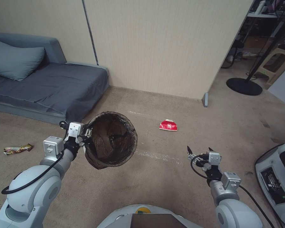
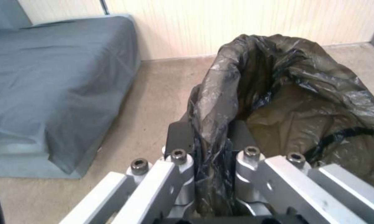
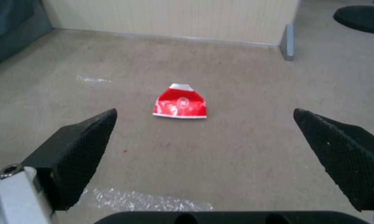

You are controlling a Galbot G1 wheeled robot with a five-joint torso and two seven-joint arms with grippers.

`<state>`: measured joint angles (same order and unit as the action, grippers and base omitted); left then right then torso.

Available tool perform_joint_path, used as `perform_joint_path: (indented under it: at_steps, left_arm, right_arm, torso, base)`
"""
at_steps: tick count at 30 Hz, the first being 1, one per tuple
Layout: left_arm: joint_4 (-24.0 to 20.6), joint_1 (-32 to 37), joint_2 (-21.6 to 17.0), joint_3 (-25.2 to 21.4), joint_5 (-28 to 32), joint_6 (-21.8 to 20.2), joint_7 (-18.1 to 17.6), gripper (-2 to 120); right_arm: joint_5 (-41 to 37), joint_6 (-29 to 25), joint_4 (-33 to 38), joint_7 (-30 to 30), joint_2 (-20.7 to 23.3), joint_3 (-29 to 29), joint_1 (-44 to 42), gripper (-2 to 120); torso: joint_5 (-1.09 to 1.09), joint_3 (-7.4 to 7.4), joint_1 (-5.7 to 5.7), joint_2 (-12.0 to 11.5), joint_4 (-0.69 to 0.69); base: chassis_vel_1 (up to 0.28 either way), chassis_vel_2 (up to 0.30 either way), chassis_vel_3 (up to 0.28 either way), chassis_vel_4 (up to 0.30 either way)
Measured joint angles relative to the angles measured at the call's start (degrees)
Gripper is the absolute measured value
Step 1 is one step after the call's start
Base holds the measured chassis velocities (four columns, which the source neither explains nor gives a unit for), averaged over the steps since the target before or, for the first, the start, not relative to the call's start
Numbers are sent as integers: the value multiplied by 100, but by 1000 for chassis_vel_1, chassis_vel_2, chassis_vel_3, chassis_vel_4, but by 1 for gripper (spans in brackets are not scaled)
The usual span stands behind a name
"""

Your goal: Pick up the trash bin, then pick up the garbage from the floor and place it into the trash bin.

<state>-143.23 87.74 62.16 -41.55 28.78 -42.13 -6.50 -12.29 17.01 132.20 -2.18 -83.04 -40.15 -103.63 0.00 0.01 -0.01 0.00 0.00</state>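
On floor (image 1: 167, 177), red packet (image 1: 168, 125)

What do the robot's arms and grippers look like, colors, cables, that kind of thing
Both arms are glossy white-grey with rounded joint housings and black wrist sections. A loose black cable runs along each. Small silver-grey boxes sit near the wrists. The left gripper has silver linkage bars with dark bolts; the right gripper has black, dimple-textured wedge fingers.

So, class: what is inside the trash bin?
Inside the trash bin, clamped at its rim by the left gripper, only crumpled dark liner bag shows; folds hide the bottom.
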Motion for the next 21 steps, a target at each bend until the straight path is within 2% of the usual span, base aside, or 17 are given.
perform_joint_path:
  at_steps: [12,18,21]
  left_arm:
    - [0,-28,-6,-1,-78,0,64,7]
    - [0,-31,-3,-13,-106,0,101,7]
    - [0,-35,6,-19,-119,0,116,7]
  right_arm:
    - [40,20,1,65,9,-12,16,100]
    - [58,7,2,114,9,-4,8,100]
    - [103,-83,-18,131,2,7,-2,100]
  torso:
    - [-1,-1,1,0,-1]
    - [1,0,0,0,2]
    - [-1,-2,1,0,-1]
  base:
    - [-191,183,180,-176]
    - [-241,224,220,-214]
    - [-252,230,241,-244]
